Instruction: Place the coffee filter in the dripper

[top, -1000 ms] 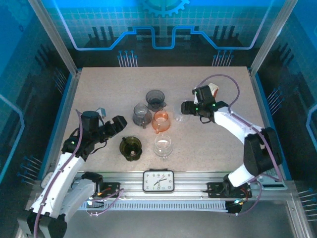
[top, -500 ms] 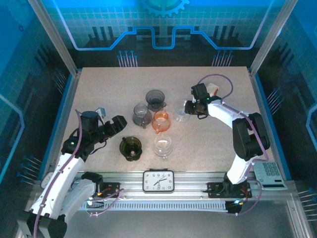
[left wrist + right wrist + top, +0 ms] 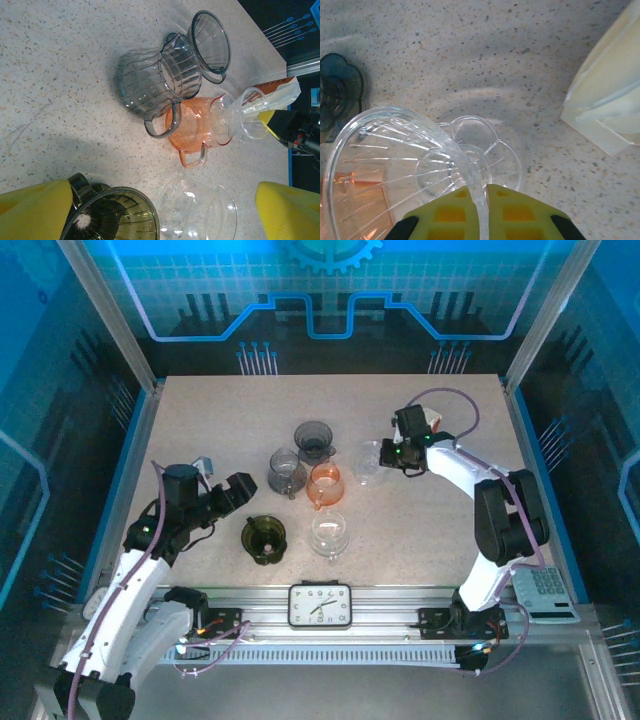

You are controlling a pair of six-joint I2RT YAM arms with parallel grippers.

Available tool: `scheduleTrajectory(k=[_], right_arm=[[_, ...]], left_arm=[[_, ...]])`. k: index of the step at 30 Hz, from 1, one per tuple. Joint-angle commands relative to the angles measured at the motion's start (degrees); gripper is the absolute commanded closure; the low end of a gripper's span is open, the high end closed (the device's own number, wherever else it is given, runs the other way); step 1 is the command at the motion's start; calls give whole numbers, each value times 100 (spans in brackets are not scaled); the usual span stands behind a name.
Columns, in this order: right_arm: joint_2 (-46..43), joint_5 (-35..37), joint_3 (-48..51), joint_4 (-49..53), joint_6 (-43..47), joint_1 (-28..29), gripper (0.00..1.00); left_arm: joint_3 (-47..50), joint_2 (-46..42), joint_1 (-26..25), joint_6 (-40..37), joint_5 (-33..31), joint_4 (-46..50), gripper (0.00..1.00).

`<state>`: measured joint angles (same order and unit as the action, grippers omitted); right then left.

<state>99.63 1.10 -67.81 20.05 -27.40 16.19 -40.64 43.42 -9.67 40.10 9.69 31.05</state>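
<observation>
Right gripper is pinching the rim of the clear dripper, jaws pressed together on the glass. The frame's lower edge is cutting off its yellow-green fingers, and the ribbed wall is blurring whatever is lying under it. Seen from above, the right arm is holding a sharp bend at the elbow and pointing leftward, wrist low over the surface. Just beside that gripper, to its right in the wrist view, a pale filter packet is standing upright, half cropped, its contents impossible to make out. Left gripper is hovering spread wide, well apart, facing the olive dripper, its fingers cropped at the corners.
</observation>
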Motion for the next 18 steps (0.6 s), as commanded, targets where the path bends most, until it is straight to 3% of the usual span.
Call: scheduleTrajectory(k=[1, 12, 18], right_arm=[[-410, -21, 96, 307, 230, -126, 100], [-2086, -1151, 254, 1079, 492, -136, 100], [-2578, -1753, -57, 1908, 498, 567, 100]], left_arm=[[-44, -75, -26, -99, -54, 53, 1], [-116, -210, -26, 12, -179, 7, 1], [-170, -220, -25, -46, -148, -29, 1]])
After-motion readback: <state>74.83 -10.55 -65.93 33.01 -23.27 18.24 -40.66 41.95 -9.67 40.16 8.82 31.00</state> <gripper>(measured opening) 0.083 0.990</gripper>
